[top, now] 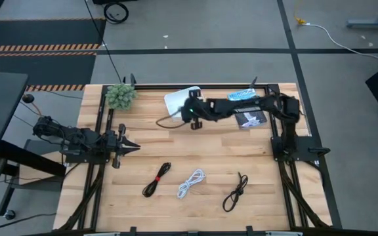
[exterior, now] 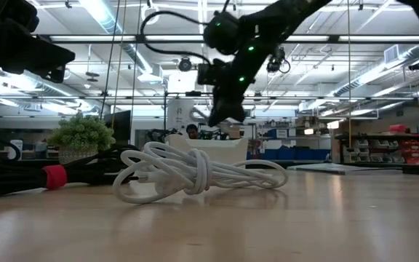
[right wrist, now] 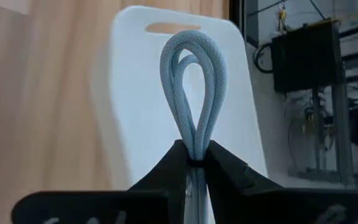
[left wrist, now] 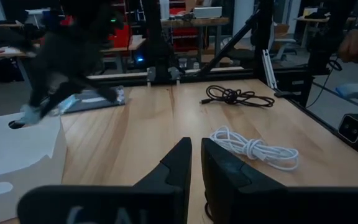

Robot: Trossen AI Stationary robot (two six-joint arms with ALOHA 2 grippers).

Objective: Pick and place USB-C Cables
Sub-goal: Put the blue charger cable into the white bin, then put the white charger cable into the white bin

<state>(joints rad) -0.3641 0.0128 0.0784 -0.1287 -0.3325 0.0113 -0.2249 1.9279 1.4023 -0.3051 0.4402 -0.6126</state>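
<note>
High view looks straight down on the whole worktop point(top: 202, 147); low view sits at worktop level, close behind the white cable point(exterior: 188, 173), which both share.

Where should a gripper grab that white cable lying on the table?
Best guess: from above, across the bunched middle of the white cable, where its loops are gathered. It lies flat and clear of the other cables, so fingers could straddle that bundle.

A small green potted plant point(top: 121, 96) sits at the far left corner of the wooden counter point(top: 209, 147). A white tray point(top: 179, 100) with a handle slot lies at the far middle, and a flat black-and-blue printed packet point(top: 250, 118) lies to its right.
</note>
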